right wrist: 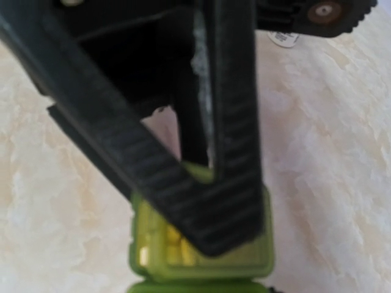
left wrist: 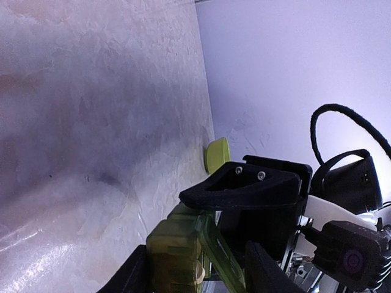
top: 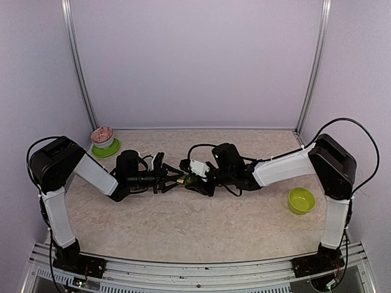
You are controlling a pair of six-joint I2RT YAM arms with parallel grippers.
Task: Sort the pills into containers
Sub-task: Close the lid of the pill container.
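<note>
Right wrist: containers (right wrist: 160, 251) touching closed claw (right wrist: 209, 227).

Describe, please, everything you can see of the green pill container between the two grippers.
The pill container is a small strip of joined square compartments with rounded corners, in translucent green plastic. It is over the middle of the table; whether it rests there is unclear. The left gripper is half open close to it; the right gripper is shut on its upper edge, seemingly pinching a lid. One flap looks tilted open. Something yellowish shows inside.
</note>
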